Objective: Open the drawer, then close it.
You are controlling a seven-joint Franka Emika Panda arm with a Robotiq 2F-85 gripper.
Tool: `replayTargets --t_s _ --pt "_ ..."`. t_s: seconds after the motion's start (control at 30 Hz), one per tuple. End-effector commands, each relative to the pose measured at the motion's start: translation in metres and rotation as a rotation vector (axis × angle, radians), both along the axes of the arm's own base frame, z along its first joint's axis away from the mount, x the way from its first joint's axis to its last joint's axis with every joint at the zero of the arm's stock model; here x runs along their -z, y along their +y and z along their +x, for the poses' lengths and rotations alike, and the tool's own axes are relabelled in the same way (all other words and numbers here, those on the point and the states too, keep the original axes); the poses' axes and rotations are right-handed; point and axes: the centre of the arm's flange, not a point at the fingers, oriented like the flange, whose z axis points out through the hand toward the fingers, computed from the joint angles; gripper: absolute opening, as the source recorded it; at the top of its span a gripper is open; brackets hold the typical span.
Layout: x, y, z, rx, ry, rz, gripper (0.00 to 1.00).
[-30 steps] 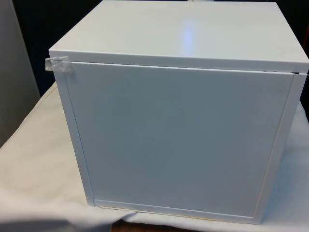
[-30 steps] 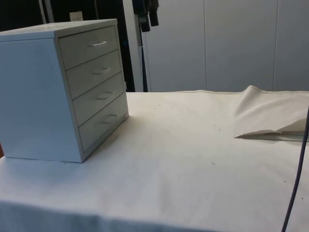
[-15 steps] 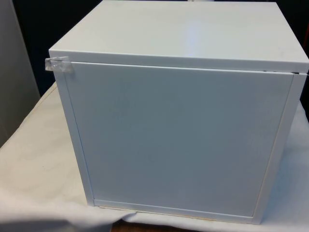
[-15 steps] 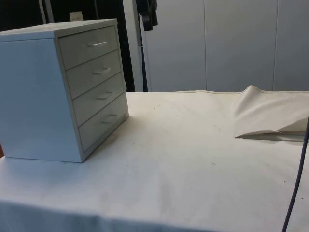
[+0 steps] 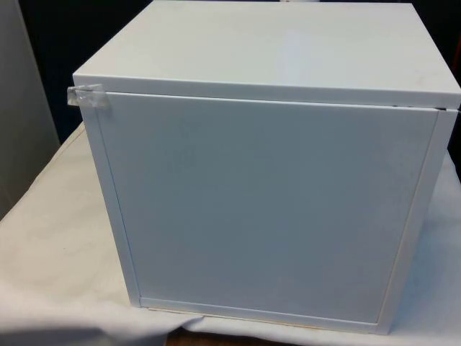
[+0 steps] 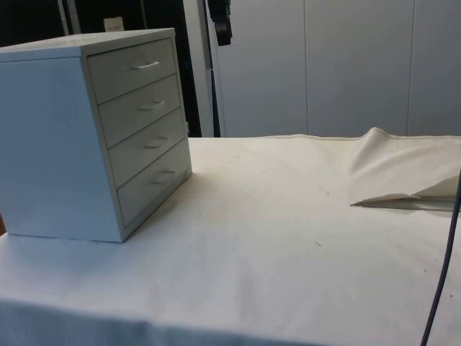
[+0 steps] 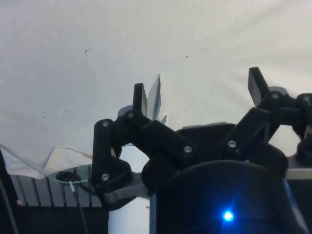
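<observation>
The black two-finger tool (image 7: 197, 90) hangs high above the white-clothed desk (image 6: 288, 238), its fingers (image 7: 139, 100) spread apart and holding nothing. Beside it stands one white chest of four drawers (image 6: 94, 133), each with one handle, all four shut.

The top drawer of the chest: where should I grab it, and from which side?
Probably grip the top drawer by its small handle, a slim horizontal bar standing off the front. Come at the chest of drawers from its drawer face, fingers above and below the bar. The gripper is open, over bare cloth.
</observation>
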Motion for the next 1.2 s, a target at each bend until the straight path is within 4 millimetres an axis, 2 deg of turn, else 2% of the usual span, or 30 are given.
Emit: replayTargets --t_s 0.0,1.17 --pt "-0.0005 0.0007 -0.0002 -0.013 -0.005 -0.003 1.00" --pt "0.0012 0.0004 0.0017 -0.274 -0.009 0.006 1.00"
